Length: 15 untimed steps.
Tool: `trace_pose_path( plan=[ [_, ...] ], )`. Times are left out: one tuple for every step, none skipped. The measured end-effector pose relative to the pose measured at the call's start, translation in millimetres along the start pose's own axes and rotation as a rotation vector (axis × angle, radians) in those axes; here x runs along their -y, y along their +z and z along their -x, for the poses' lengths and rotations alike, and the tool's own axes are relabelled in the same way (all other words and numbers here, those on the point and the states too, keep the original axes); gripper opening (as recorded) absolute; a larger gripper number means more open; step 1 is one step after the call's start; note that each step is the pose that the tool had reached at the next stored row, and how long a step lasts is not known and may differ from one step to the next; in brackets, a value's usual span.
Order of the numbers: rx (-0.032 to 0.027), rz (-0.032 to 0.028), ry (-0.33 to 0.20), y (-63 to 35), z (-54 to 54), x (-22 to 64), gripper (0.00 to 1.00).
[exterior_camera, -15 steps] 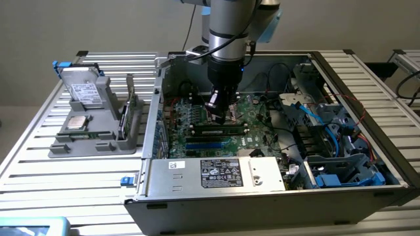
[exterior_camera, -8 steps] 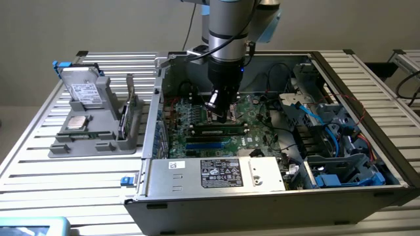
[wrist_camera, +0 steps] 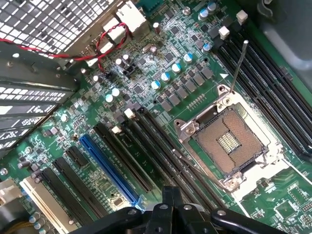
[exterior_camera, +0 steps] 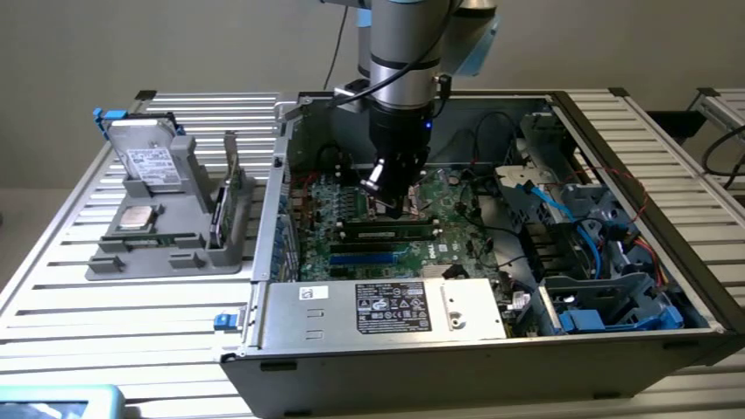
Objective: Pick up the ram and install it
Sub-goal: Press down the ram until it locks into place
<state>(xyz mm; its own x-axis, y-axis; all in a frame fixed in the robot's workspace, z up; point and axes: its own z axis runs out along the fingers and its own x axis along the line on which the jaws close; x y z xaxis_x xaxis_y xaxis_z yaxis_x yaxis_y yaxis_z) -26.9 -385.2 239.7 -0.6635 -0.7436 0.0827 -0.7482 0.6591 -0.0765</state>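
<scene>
I see my gripper (exterior_camera: 396, 212) shut tight, holding nothing, low over the board (exterior_camera: 466, 236), right above the ram (exterior_camera: 389, 233) lying in its slot, while the wrist view shows the empty chip socket (wrist_camera: 229, 144).

The ribbed silver metal worktop (exterior_camera: 70, 288) has a dull brushed look. The open grey sheet-metal computer case (exterior_camera: 466, 367) looks matt and smooth. Inside it, the green motherboard (wrist_camera: 161, 53) has a slightly glossy lacquer surface, with long black plastic slots (wrist_camera: 273, 92) and one glossy blue plastic slot (wrist_camera: 107, 168). The empty processor socket frame (wrist_camera: 229, 141) is shiny bare metal. The black tool (wrist_camera: 173, 214) looks like matt plastic.
</scene>
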Motion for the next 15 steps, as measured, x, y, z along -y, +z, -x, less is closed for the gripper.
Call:
trace_pose_path(
  plan=[
    [-0.0003,0.0001,0.012,0.0,0.0,0.0,0.11],
    [-0.0005,0.0003,0.024,0.0,0.0,0.0,0.11],
    [-0.0008,0.0006,0.036,-0.1,-0.1,0.0,0.11],
    [-0.0013,0.0010,0.047,-0.1,0.0,0.0,0.11],
    [-0.0018,0.0014,0.059,-0.1,0.0,0.0,0.11],
    [-0.0023,0.0019,0.071,-0.1,0.0,0.0,0.11],
    [-0.0028,0.0024,0.083,0.0,0.0,0.0,0.11],
    [-0.0033,0.0029,0.094,0.0,0.0,0.0,0.11],
    [-0.0038,0.0033,0.106,-0.1,0.0,0.0,0.11],
    [-0.0042,0.0037,0.118,0.0,0.0,0.0,0.11],
    [-0.0046,0.0041,0.130,0.0,0.0,0.0,0.11],
    [-0.0050,0.0045,0.142,0.0,0.0,0.0,0.11],
    [-0.0055,0.0050,0.154,0.0,0.0,0.0,0.11],
    [-0.0062,0.0056,0.166,0.0,0.0,0.0,0.11],
    [-0.0068,0.0063,0.178,0.0,0.0,0.0,0.11]
  ],
)
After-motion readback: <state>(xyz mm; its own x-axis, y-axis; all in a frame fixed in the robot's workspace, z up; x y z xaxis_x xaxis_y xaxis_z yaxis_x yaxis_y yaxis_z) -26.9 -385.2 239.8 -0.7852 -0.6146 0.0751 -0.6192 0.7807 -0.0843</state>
